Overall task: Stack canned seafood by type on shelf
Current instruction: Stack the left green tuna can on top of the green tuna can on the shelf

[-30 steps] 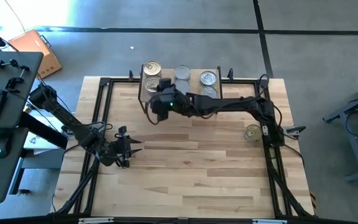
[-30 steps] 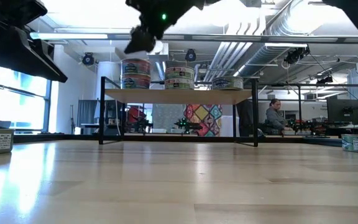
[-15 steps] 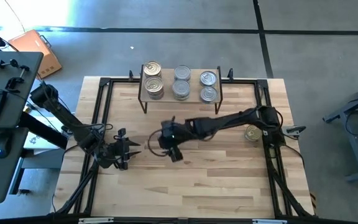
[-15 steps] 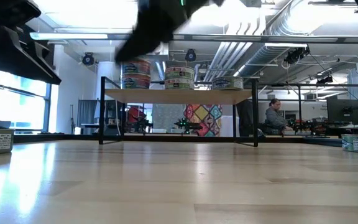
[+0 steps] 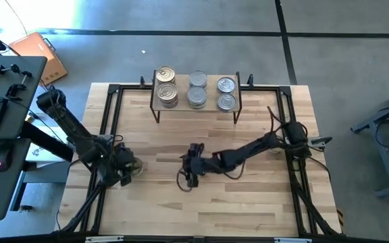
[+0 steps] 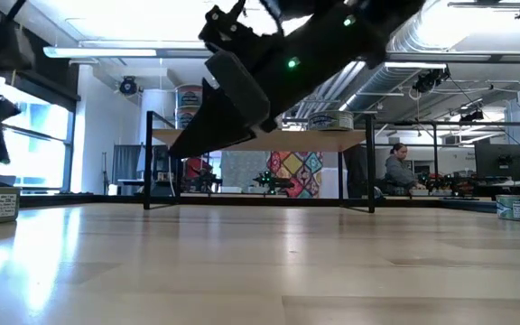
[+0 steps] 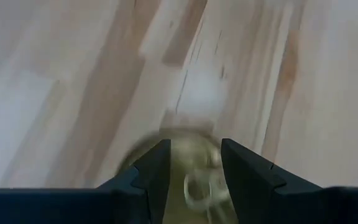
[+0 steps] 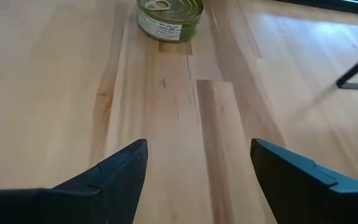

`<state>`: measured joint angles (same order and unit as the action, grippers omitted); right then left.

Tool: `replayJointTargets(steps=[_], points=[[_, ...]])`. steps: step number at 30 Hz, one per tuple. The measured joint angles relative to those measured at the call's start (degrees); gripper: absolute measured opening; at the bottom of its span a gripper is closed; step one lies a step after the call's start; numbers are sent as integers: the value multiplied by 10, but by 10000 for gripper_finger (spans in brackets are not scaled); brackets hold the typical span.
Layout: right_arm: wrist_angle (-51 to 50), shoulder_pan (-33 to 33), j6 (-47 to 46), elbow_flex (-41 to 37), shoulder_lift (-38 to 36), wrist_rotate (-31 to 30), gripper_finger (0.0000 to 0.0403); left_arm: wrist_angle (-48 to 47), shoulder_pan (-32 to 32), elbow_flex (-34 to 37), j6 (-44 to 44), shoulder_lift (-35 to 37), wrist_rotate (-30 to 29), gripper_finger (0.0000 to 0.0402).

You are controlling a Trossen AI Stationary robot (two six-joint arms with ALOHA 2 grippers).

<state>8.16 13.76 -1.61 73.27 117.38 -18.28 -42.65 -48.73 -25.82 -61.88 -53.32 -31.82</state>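
Right hand (image 5: 193,164) hangs low over the middle of the surface (image 5: 248,196), fingers wide apart and holding nothing. It points at a tin (image 8: 169,17) lying a little way ahead. Left hand (image 5: 128,168) sits at the left side with a tin (image 7: 194,177) under its half-open fingers. Farther back, the shelf (image 5: 196,108) holds tins (image 5: 165,86) in two rows of three, some stacked two high. Next, the left hand probably needs to pinch its tin and lift it.
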Motion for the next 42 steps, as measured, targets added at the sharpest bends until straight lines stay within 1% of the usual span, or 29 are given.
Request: replayJointTargets(steps=[3, 5, 7, 11, 14, 18, 21, 23, 27, 31, 35, 39, 42], points=[[-35, 27, -10, 4, 0, -50, 279, -22, -23, 0, -60, 0, 22, 133], [-81, 47, -14, 7, -4, -85, 279, -23, -38, 0, -81, 0, 22, 133], [-145, 65, -40, 7, -14, -117, 279, -23, -49, 0, -98, 0, 22, 133], [-313, 97, -136, 7, -49, -133, 279, -27, -62, 0, -128, 0, 22, 133], [-408, 123, -219, -20, -81, -161, 271, -17, -65, 15, -139, -2, 19, 133], [-442, 156, -321, -97, -150, -195, 252, 16, -64, 53, -168, -2, 15, 133], [-424, 177, -390, -166, -208, -225, 242, 60, -65, 80, -184, 0, -10, 133], [-399, 186, -425, -209, -242, -238, 240, 96, -64, 93, -180, 0, -32, 133], [-310, 191, -448, -276, -286, -250, 239, 220, -56, 125, -92, -3, -72, 133], [-191, 184, -409, -317, -293, -252, 239, 369, -9, 171, -5, -16, -76, 131], [-95, 173, -354, -332, -289, -247, 239, 513, 58, 208, 73, -53, -63, 121], [-35, 165, -305, -333, -287, -246, 239, 628, 123, 208, 187, -103, -19, 105], [-1, 157, -279, -333, -287, -245, 239, 686, 167, 188, 259, -147, 25, 93]])
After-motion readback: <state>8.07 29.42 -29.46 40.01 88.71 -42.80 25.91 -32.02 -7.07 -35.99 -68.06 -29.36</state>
